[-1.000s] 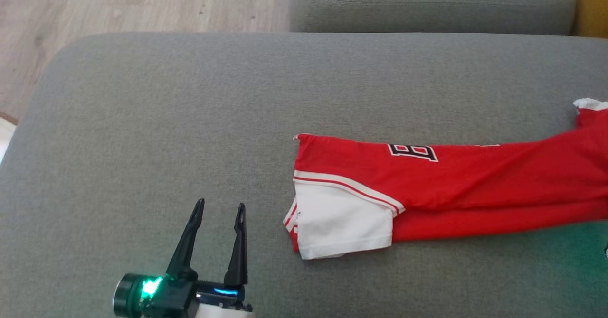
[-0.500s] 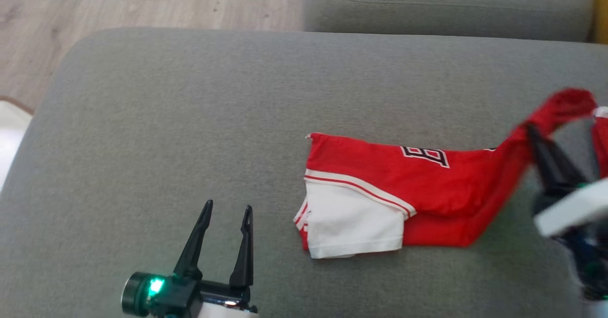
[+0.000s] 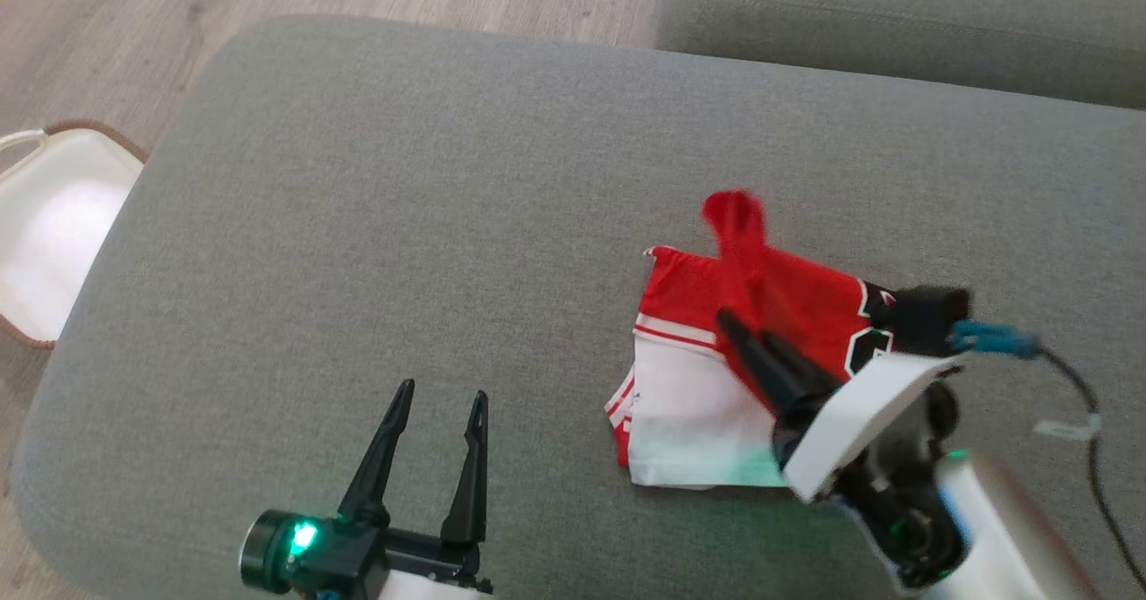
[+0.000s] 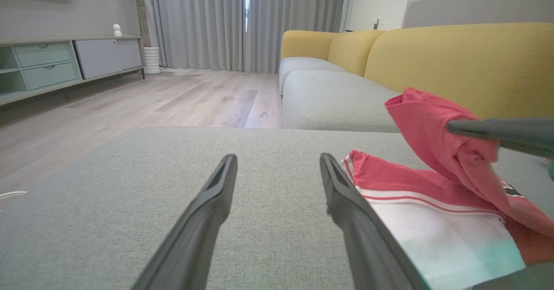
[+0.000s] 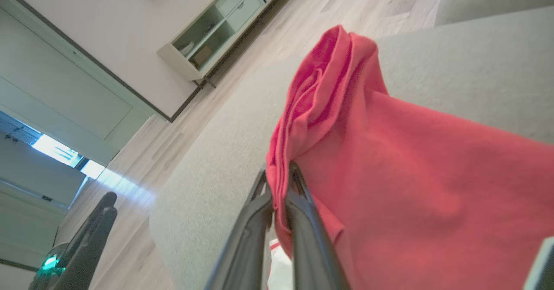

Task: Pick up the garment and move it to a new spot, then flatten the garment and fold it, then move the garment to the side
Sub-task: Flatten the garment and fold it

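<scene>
The garment (image 3: 788, 300), red with a white panel, lies on the grey cushion (image 3: 403, 179) directly under and ahead of the right claw (image 5: 279, 175). One red end is raised off the rest, bunched into a loop that pokes out beyond the claw's tips. That end is held up, I judge, so it can be carried across the lower layers as a fold. The right claw is clenched on this bunch, its fingers nearly together with the cloth pinched between them. The left claw (image 3: 444, 392) hovers spread wide over bare cushion, grasping nothing, with the garment off to its right, near but not touching.
</scene>
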`<state>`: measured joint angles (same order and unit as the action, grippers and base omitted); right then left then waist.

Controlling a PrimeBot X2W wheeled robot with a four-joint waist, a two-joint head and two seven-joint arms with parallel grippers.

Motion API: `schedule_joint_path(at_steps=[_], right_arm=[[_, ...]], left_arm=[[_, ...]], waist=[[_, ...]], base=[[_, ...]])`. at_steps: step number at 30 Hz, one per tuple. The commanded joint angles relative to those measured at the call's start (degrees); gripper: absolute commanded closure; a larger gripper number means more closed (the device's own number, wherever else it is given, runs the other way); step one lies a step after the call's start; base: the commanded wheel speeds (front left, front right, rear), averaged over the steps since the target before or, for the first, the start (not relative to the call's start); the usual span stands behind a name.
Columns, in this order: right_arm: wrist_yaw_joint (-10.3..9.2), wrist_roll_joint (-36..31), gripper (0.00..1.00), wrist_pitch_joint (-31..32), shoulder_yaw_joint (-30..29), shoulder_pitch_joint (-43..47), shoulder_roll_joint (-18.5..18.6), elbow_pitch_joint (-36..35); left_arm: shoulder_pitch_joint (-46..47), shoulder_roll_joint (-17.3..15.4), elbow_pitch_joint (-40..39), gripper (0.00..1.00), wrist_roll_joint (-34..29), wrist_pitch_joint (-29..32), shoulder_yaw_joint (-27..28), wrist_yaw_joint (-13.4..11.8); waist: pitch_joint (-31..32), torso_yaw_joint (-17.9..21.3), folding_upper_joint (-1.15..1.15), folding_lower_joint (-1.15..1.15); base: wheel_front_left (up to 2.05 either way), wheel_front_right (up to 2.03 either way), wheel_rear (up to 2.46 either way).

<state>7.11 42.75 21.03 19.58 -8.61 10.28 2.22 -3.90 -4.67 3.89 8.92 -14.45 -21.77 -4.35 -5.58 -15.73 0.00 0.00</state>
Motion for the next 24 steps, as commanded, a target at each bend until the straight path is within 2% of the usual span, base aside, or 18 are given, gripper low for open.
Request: schedule_joint_path(at_steps=[1,3,4,5,6,10,14,20,24], right_arm=[[0.37,-0.5,1.00,-0.2,2.7,-2.2,-0.6,-0.6],[0.37,-0.3,1.00,-0.5,3.6,-2.4,-1.0,0.3],[0.37,-0.2,0.92,-0.7,4.3,-2.5,-1.4,1.2],[0.37,-0.1,0.33,-1.2,5.1,-2.8,-1.9,2.0],[0.37,-0.4,0.00,-2.0,5.6,-3.1,-2.3,2.9],[0.37,1.0,0.00,-5.4,8.3,-4.4,-2.6,3.6],[0.37,0.4,0.00,-10.3,7.6,-3.9,1.1,2.1],[0.37,-4.0,0.00,-22.1,2.2,1.4,6.4,2.9],[0.37,-8.0,0.00,-30.5,-1.3,5.5,7.1,7.4]], left_arm=[[1.8,0.9,-1.5,0.00,-0.7,-0.5,2.4,0.4],[1.8,1.0,-1.6,0.00,-0.7,-0.5,2.5,0.5],[1.8,1.1,-1.6,0.00,-0.8,-0.5,2.6,0.6],[1.8,1.1,-1.6,0.00,-0.8,-0.5,2.7,0.6],[1.8,1.2,-1.5,0.00,-0.9,-0.5,2.7,0.7],[1.9,1.5,-1.3,0.00,-1.0,-0.5,3.2,0.7],[1.3,1.6,-1.5,0.00,-1.2,-0.5,4.6,0.4],[-1.0,1.7,-1.2,0.00,-0.6,-0.5,7.3,-0.9],[-2.4,1.7,-1.2,0.00,-0.6,-0.5,8.7,-1.8]], waist=[[-0.5,-0.5,0.00,0.00],[-0.6,-0.5,0.00,0.00],[-0.8,-0.6,0.00,0.00],[-0.9,-0.6,0.00,0.00],[-1.0,-0.5,0.00,0.00],[-0.4,0.8,0.00,0.00],[1.5,2.7,0.00,0.00],[6.1,6.0,0.00,0.00],[8.0,7.9,0.00,0.00]], base=[[0.00,0.00,0.00],[0.00,0.00,0.00],[0.00,0.00,0.00],[0.00,0.00,0.00],[0.00,0.00,0.00],[0.00,0.00,0.00],[0.00,0.00,0.00],[0.00,0.00,0.00],[0.00,0.00,0.00]])
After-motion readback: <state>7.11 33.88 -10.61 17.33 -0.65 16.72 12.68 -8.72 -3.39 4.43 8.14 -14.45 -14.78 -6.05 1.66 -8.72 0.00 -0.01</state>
